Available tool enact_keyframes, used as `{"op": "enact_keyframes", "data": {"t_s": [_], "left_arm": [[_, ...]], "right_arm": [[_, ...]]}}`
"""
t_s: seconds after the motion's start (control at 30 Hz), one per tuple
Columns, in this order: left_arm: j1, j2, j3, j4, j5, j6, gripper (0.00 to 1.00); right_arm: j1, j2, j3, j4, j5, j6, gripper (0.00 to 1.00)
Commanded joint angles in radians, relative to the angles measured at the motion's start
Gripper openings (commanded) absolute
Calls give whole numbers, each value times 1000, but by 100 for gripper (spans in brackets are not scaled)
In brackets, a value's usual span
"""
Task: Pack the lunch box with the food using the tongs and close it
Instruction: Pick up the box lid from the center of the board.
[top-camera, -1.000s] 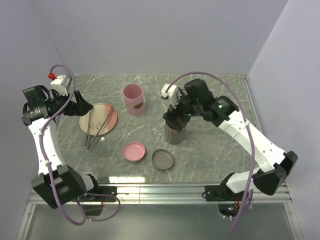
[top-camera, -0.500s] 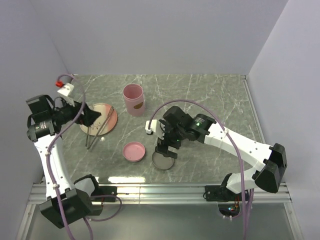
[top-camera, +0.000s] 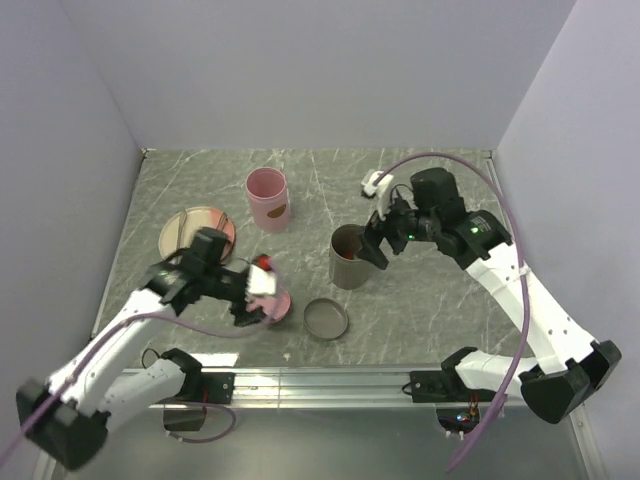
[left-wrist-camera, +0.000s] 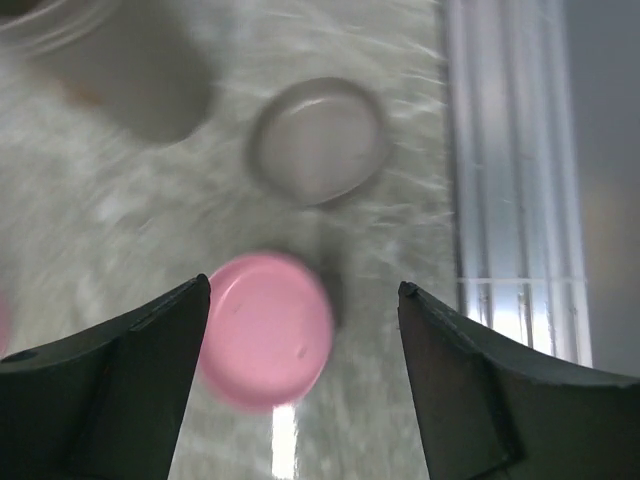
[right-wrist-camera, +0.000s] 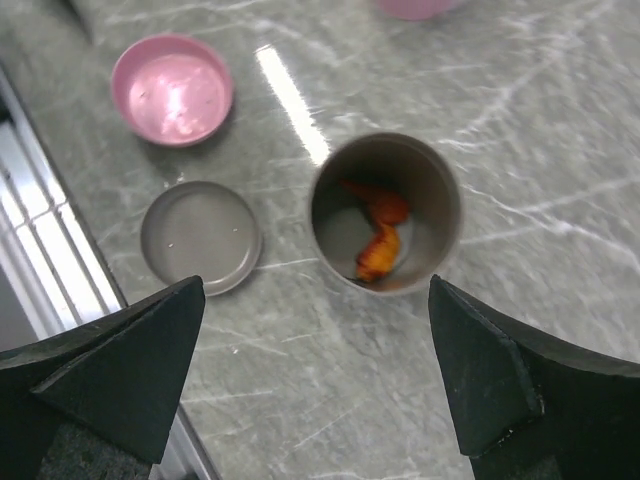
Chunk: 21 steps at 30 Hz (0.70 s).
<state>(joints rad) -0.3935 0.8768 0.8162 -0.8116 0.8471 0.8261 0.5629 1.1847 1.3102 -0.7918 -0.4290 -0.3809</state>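
Note:
The lunch box is a grey round cup (right-wrist-camera: 440, 190) standing open, with two orange-red pieces of food (right-wrist-camera: 380, 232) at its bottom. My right gripper (right-wrist-camera: 316, 283) hangs open above it, nothing between its fingers; from above it sits at the cup's right side (top-camera: 375, 248). The cup's grey lid (right-wrist-camera: 200, 235) lies flat beside it. My left gripper (left-wrist-camera: 303, 285) is open over a pink lid (left-wrist-camera: 265, 330) that lies on the table, seen blurred. From above, the left gripper (top-camera: 258, 295) covers most of that pink lid (top-camera: 281, 304). The tongs are partly in view on the round plate.
A tall pink cup (top-camera: 267, 198) stands at the back centre. A round plate (top-camera: 185, 225) lies at the left, partly behind the left arm. A metal rail (top-camera: 330, 380) runs along the near edge. Walls close in the left, back and right.
The left arm swung from the plate at the far left to above the pink lid. The right gripper went from the grey lid back up to the grey cup. The tongs still partly show.

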Motion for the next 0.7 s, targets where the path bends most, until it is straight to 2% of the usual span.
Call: {"op": "enact_keyframes", "data": {"t_s": [0.0, 0.03, 0.13, 0.3, 0.5, 0.67], "left_arm": [[-249, 143, 14, 100, -198, 36, 80], [-340, 172, 35, 109, -212, 34, 80], [-467, 313, 110, 108, -269, 53, 77], [-551, 558, 277, 20, -313, 85, 70], [-625, 619, 279, -4, -394, 218, 63], [-674, 639, 245, -15, -466, 300, 59]], "right_arm": [[-86, -39, 41, 26, -71, 71, 100], [-110, -46, 37, 32, -83, 85, 100], [-224, -76, 15, 51, -111, 123, 100], [-430, -88, 12, 60, -195, 175, 100], [-535, -96, 6, 71, -261, 194, 100], [-551, -92, -3, 74, -215, 188, 100]]}}
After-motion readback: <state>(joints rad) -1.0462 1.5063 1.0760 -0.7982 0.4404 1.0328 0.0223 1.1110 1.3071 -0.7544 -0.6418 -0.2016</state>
